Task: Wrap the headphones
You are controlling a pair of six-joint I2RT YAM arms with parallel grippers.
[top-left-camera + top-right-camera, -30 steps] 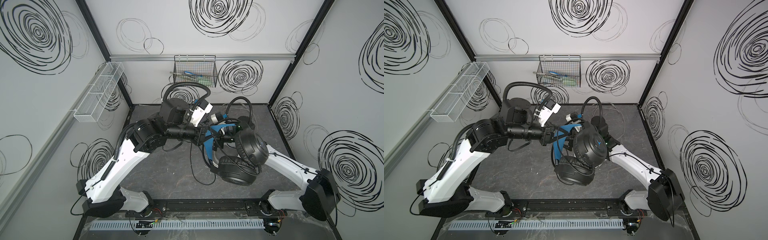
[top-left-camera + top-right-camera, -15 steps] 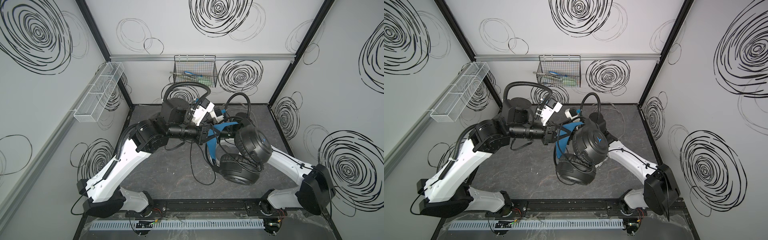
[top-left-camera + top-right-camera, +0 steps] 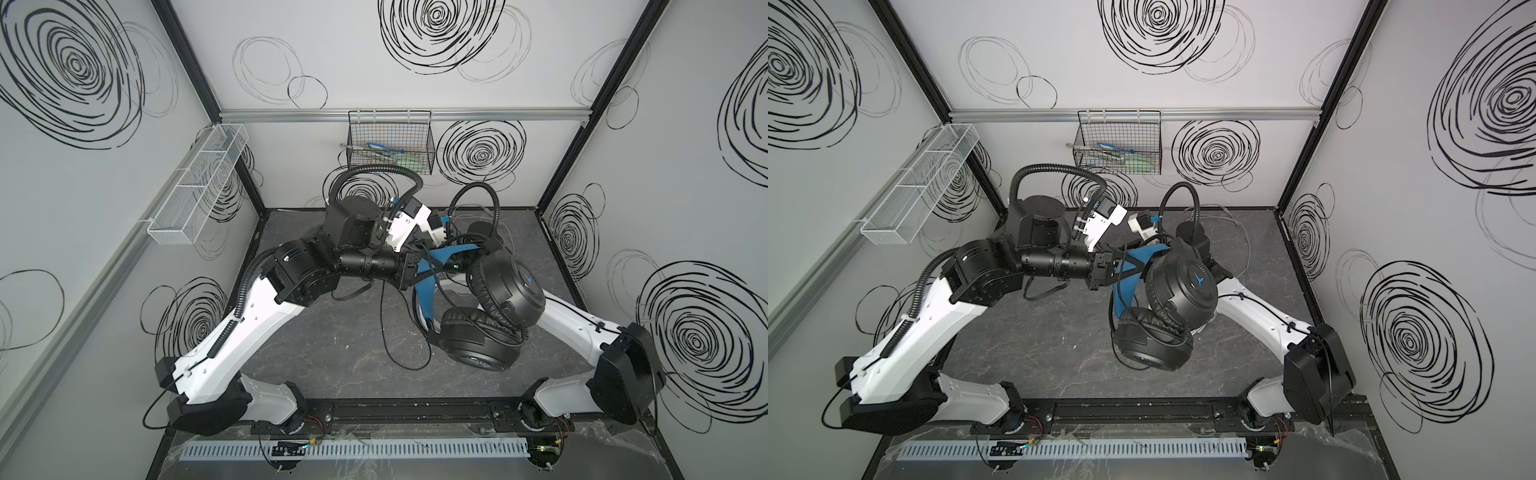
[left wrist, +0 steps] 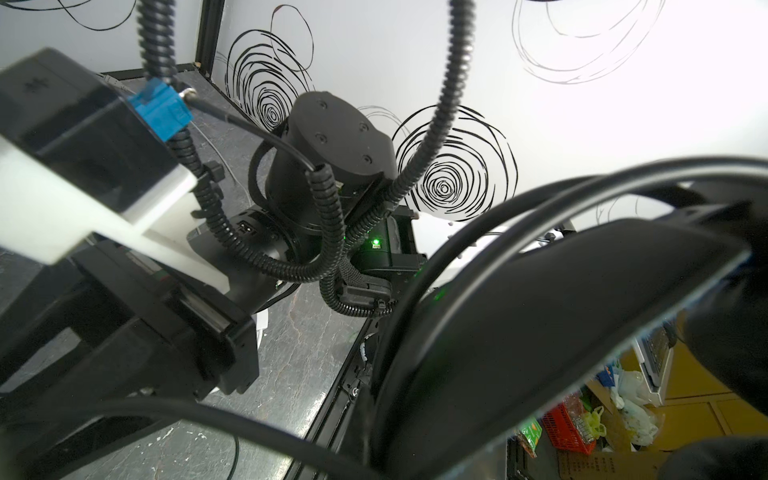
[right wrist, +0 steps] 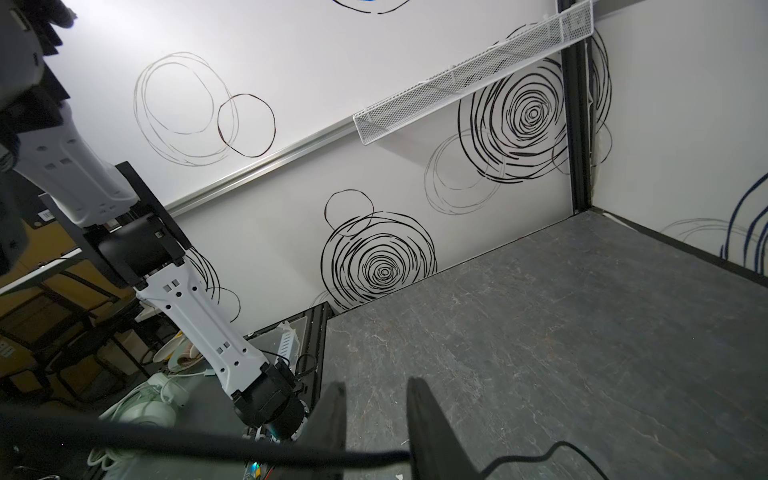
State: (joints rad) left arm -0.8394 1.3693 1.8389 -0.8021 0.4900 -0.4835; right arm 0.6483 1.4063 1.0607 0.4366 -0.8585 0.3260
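Note:
The black headphones (image 3: 505, 291) (image 3: 1183, 286), blue inside the headband, hang above the table in both top views. My left gripper (image 3: 415, 270) (image 3: 1106, 270) is shut on their headband (image 4: 540, 311), which fills the left wrist view. The thin black cable (image 3: 386, 332) droops from them to the table. My right gripper (image 5: 376, 384) is behind the upper ear cup and mostly hidden in both top views. In the right wrist view its fingers stand a little apart, and the black cable (image 5: 208, 446) runs across the gap between them.
A black wire basket (image 3: 390, 145) hangs on the back wall. A white mesh shelf (image 3: 199, 187) is on the left wall. A thin white cable (image 3: 1241, 232) lies at the back right of the dark table (image 3: 332, 353). The arms' bases stand along the front rail.
The right gripper's fingers have come much closer together around the cable. The headphones have swung a little to the right, still held by the left gripper.

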